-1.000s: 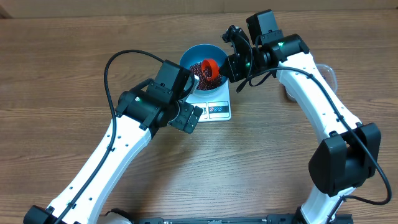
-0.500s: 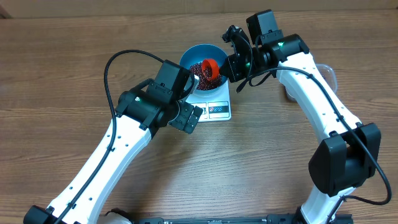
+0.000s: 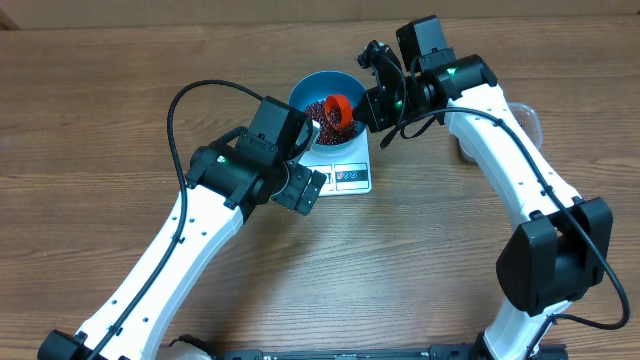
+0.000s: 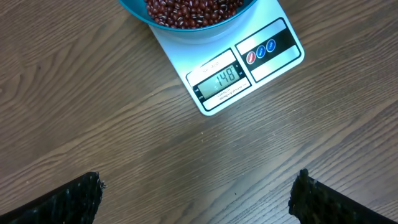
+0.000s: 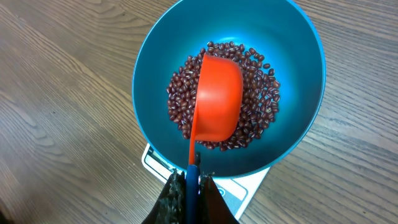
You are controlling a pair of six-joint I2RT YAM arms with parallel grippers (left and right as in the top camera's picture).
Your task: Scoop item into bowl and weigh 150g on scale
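The blue bowl [image 5: 298, 124] stands on the white scale [image 4: 273, 59], holding a heap of dark red-brown beans [image 5: 264, 99]. An orange scoop [image 5: 217, 96] hangs tipped on its side above the beans. My right gripper [image 5: 194, 186] is shut on the scoop's blue handle [image 5: 193, 183], at the bowl's right in the overhead view [image 3: 372, 105]. The scale's display [image 4: 225, 78] reads 148. My left gripper [image 4: 198, 198] hovers open over bare wood in front of the scale, nothing between its fingers [image 4: 74, 199].
A clear plastic tub [image 3: 530, 120] shows partly behind the right arm at the right. A black cable [image 3: 190, 95] loops off the left arm. The scale's round buttons [image 4: 261, 51] sit beside the display.
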